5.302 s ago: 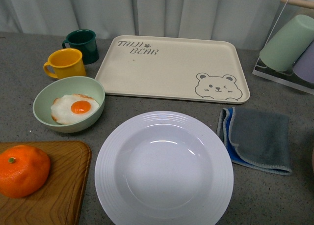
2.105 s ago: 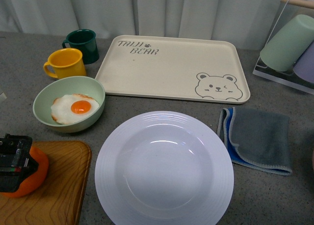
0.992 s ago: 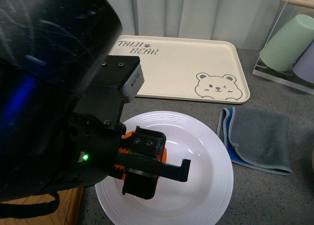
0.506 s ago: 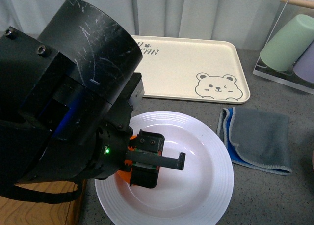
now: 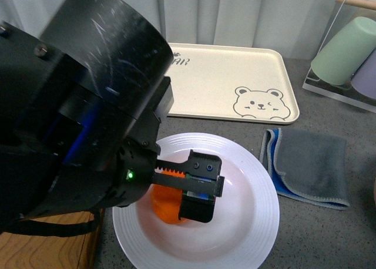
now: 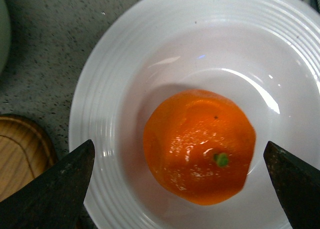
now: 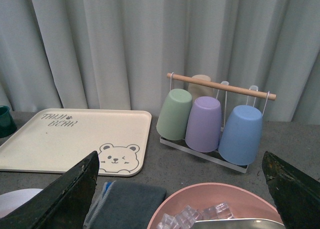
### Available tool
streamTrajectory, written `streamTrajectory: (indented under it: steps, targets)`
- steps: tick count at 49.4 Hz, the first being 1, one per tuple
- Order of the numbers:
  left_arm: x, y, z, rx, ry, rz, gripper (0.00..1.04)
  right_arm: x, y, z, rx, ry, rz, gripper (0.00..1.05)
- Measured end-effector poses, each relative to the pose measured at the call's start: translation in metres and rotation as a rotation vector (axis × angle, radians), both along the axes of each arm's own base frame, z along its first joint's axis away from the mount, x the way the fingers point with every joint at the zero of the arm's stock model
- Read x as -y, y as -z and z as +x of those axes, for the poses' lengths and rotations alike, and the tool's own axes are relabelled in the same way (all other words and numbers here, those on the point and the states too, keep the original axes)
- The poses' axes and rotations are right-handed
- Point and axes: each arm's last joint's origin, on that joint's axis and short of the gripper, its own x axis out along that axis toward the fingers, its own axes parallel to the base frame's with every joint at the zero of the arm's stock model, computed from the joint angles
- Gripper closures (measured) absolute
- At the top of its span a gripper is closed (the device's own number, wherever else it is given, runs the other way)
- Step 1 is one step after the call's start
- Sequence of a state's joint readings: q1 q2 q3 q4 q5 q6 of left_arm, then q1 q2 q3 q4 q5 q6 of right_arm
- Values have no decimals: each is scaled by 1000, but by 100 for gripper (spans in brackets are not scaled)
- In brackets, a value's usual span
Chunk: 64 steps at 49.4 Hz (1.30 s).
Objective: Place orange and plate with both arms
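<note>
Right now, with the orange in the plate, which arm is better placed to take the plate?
Probably right: the right gripper is open and free; the left gripper straddles the orange in the plate.

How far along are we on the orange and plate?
Done: the orange sits in the well of the plate. In hand: the left end effector is open either side of it, not touching. Left: probably the plate itself; the right end effector is open and empty, away from it.

Front view looks down across the table (image 5: 329, 239) from the body, left arm (image 5: 76, 122) close in. Left wrist view looks straight down, near the plate (image 6: 100, 114), shared with front. Right wrist view faces level, sharing the bear tray (image 7: 50, 144) with front.
</note>
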<state>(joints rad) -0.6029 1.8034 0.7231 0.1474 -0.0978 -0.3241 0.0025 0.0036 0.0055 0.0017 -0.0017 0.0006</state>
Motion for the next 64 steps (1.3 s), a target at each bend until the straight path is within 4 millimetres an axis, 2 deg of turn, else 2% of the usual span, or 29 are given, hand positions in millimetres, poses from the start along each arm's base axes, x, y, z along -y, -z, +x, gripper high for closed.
streamTrajectory:
  steps: [7, 10, 13, 14, 17, 21, 25, 30, 44, 58, 64]
  targets:
    - [-12, -26, -9, 100, -43, -37, 8, 0, 0, 0, 0, 0, 0, 9]
    - [-21, -15, -10, 400, -147, 64, 20, 0, 0, 0, 0, -1, 0, 9]
    - [-51, -4, -29, 626, -240, 86, 35, 0, 0, 0, 0, -1, 0, 9]
    - [-56, -6, -32, 670, -256, 69, 38, 0, 0, 0, 0, 2, 0, 9]
    - [-74, -32, -38, 862, -317, -25, 50, 0, 0, 0, -2, 4, 0, 9]
    - [-88, -49, -46, 947, -326, -69, 63, 0, 0, 0, -1, 3, 0, 9]
    - [-100, -49, -57, 938, -311, -56, 75, 0, 0, 0, -1, 1, 0, 9]
    - [-121, -49, -72, 915, -317, -31, 101, 0, 0, 0, -1, 1, 0, 9]
    - [-150, -67, -101, 927, -315, -31, 101, 0, 0, 0, -1, 1, 0, 9]
    - [-160, -73, -115, 949, -315, -39, 101, 0, 0, 0, -1, 1, 0, 9]
    - [-171, -76, -122, 956, -325, -33, 101, 0, 0, 0, -1, 1, 0, 9]
